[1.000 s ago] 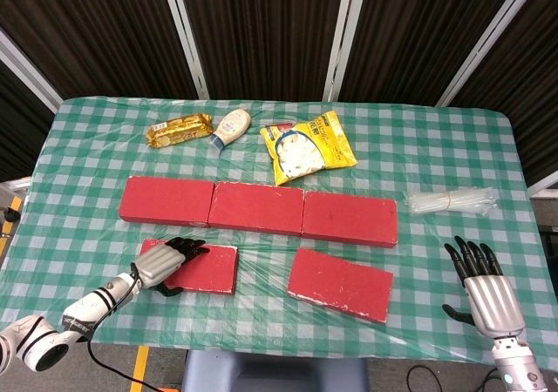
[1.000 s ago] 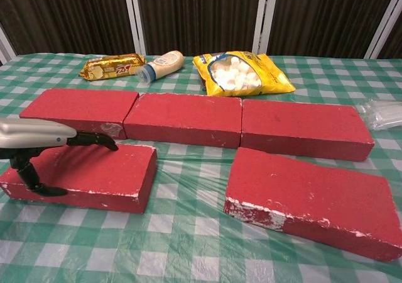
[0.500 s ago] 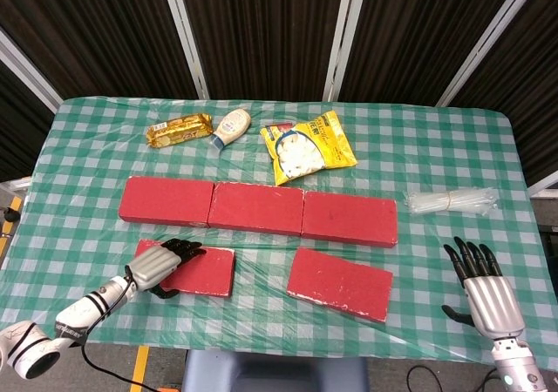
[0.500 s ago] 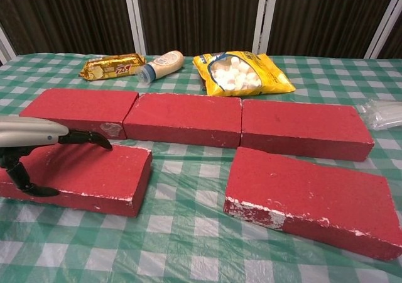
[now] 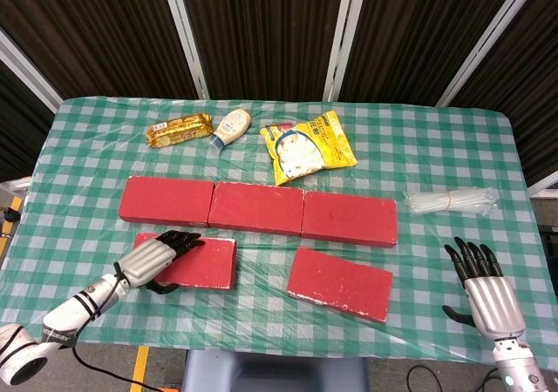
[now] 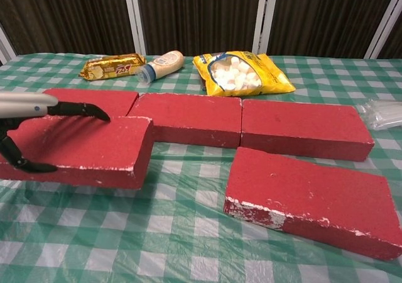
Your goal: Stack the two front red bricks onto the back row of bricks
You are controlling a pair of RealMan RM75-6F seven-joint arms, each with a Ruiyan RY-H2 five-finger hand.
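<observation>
My left hand (image 5: pixel 153 259) (image 6: pixel 25 110) grips the front left red brick (image 5: pixel 199 261) (image 6: pixel 88 148) by its left end, fingers over the top and thumb under the near side. The brick hangs lifted off the cloth, level, just in front of the back row. The back row is three red bricks end to end: left (image 5: pixel 170 200) (image 6: pixel 94 98), middle (image 5: pixel 256 207) (image 6: pixel 185 116), right (image 5: pixel 350 218) (image 6: pixel 304 127). The front right red brick (image 5: pixel 339 283) (image 6: pixel 312 198) lies flat, angled, on the cloth. My right hand (image 5: pixel 482 292) stands open near the table's front right corner, holding nothing.
At the back lie a gold biscuit pack (image 5: pixel 179 131) (image 6: pixel 112 66), a small bottle on its side (image 5: pixel 228 128) (image 6: pixel 160 65) and a yellow marshmallow bag (image 5: pixel 308 146) (image 6: pixel 245 73). A clear plastic bundle (image 5: pixel 452 201) (image 6: pixel 383 113) rests at the right. The green checked cloth (image 5: pixel 418 244) covers the table.
My left hand has raised the front left brick off the cloth and carried it slightly toward the back row. The right hand and the other bricks have not moved.
</observation>
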